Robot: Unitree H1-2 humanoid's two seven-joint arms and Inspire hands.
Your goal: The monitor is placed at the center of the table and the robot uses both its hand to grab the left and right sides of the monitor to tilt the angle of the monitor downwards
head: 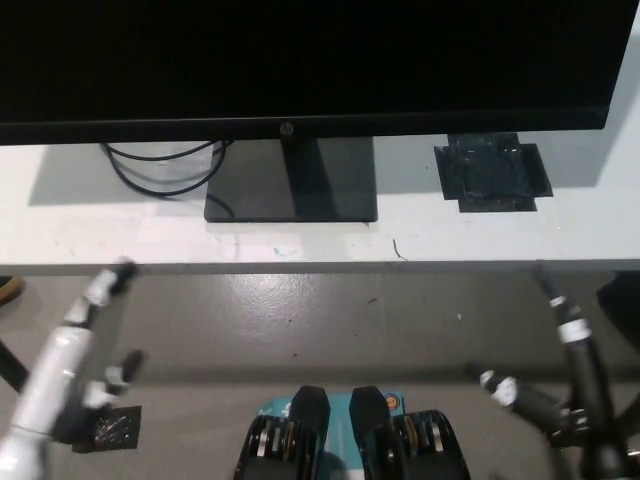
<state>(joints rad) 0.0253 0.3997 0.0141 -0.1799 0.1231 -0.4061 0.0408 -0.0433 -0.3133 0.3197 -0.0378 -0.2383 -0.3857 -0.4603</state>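
Observation:
A black monitor [300, 60] fills the top of the head view, its dark screen facing me and its lower bezel running across the picture. It stands on a black neck and flat base [292, 192] on the white table [480, 235]. My white left hand [85, 345] hangs below the table's front edge at the lower left, fingers apart and holding nothing. At the lower right my black right hand [555, 375] is also low, in front of the table, with fingers spread. Neither hand touches the monitor.
Black cables [165, 170] loop on the table left of the base. A dark patch of black tape [492, 175] lies on the table right of the base. Grey floor [330, 320] shows below the table edge, with a small dark patch [112, 428] near my left hand.

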